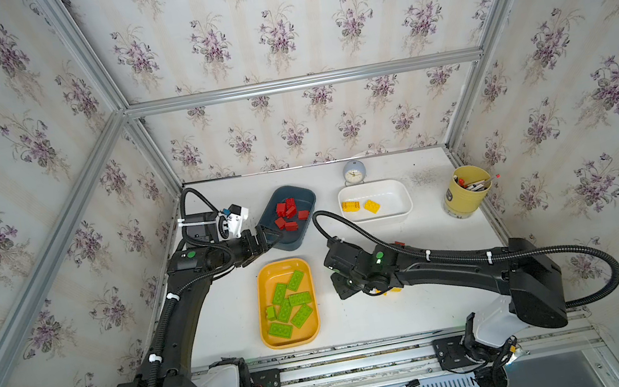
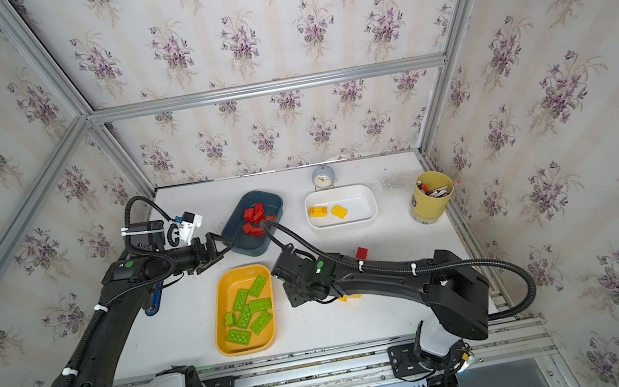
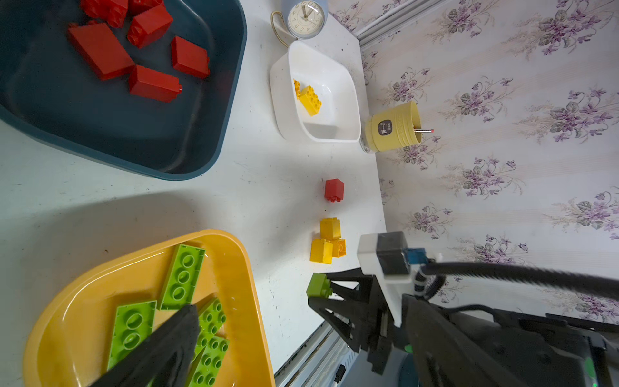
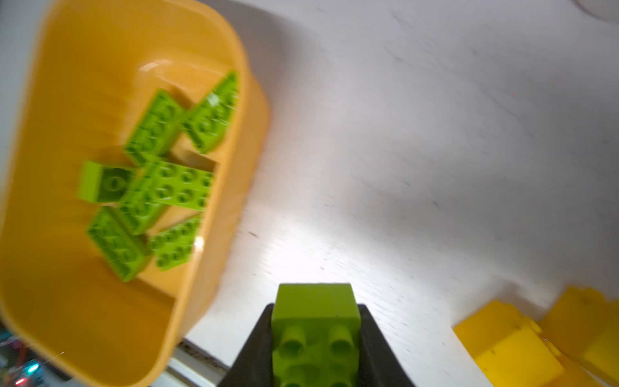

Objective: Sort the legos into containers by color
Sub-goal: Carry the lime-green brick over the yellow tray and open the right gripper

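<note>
Pinching green brick (image 4: 315, 301), right gripper (image 4: 316, 330), wrist-view only

Bright, even light, soft shadows on the white table (image 1: 361, 321), heavy motion blur in the right wrist view

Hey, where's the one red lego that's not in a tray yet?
The loose red brick sits on the table right of centre in a top view, just behind the right arm, between the white tray and the loose yellow bricks.
</note>
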`<state>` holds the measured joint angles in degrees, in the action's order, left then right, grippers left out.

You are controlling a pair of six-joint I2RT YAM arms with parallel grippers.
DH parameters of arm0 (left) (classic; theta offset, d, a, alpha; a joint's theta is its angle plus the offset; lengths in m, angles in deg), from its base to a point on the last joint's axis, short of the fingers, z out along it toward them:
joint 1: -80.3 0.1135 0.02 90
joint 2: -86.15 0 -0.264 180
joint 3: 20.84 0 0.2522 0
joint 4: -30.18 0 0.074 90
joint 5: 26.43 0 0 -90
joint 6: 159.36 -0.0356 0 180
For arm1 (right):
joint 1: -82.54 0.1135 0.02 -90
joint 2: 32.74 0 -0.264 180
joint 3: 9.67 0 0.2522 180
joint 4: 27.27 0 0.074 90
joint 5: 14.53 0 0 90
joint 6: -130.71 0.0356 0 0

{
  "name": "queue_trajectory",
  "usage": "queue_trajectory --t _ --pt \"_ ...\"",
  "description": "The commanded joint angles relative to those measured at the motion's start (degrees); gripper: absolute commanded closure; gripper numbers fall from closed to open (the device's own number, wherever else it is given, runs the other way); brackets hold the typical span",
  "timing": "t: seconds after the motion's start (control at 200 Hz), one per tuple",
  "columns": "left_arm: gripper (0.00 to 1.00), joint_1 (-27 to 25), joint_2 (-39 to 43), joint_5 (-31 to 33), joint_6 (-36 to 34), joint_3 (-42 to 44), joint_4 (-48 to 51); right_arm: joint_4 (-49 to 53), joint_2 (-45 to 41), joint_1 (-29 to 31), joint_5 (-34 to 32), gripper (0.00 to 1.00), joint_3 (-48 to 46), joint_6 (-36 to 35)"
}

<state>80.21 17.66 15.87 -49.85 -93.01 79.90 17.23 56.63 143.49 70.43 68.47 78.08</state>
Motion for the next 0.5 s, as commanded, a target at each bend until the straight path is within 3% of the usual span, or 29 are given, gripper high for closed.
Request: queue_trajectory --t 0.0,0.285,0.495 --pt "0.01 0.0 -0.6 0.5 -1.4 -0.7 0.7 -7.8 2.7 1.7 8.2 0.84 4.0 -4.8" --pt "0.01 -0.1 -1.4 1.2 -1.6 -0.9 0.8 -12.8 16.7 3.2 5.6 0.79 15.5 -7.2" --pt "0.01 0.0 -1.5 1.3 -2.1 -0.7 0.7 -13.3 20.6 3.0 4.7 0.45 18.3 -8.6"
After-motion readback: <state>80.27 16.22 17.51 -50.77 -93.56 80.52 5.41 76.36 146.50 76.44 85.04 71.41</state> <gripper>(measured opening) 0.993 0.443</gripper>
